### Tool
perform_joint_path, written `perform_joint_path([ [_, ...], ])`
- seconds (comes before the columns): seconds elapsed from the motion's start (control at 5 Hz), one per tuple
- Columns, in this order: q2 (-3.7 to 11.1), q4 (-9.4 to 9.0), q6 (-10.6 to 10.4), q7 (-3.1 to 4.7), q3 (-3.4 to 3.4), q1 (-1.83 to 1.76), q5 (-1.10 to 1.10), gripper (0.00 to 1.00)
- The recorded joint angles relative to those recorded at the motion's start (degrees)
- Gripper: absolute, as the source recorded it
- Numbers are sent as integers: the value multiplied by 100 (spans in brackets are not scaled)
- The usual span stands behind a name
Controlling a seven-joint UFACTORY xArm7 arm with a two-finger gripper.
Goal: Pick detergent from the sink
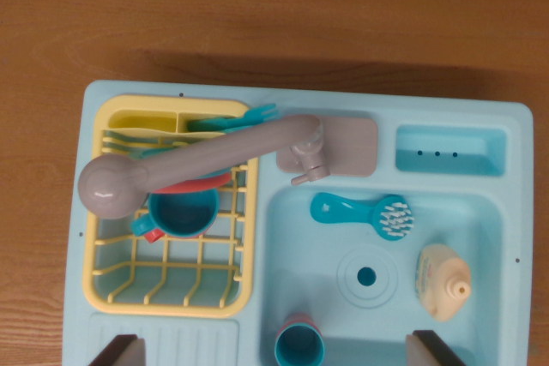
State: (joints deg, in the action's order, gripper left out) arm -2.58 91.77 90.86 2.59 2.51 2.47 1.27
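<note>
Hand [276,351] fingers [120,351] spread wide at the bottom edge, holding nothing, above sink [296,212]. Detergent [443,280] stands upright at basin's right, just right of drain [366,276]. Brush [364,213] lies farther back, cup [299,342] near. Faucet [193,167] reaches left over yellow rack [167,203]. Wooden surface [257,15] beyond.
</note>
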Motion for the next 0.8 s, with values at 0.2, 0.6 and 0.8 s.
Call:
perform_joint_path([
  [0.2,0,0,0,0,0,0,0,0],
  [0.6,21,-86,-103,34,-21,15,10,0],
  [0.8,47,-190,-227,76,-45,34,22,0],
])
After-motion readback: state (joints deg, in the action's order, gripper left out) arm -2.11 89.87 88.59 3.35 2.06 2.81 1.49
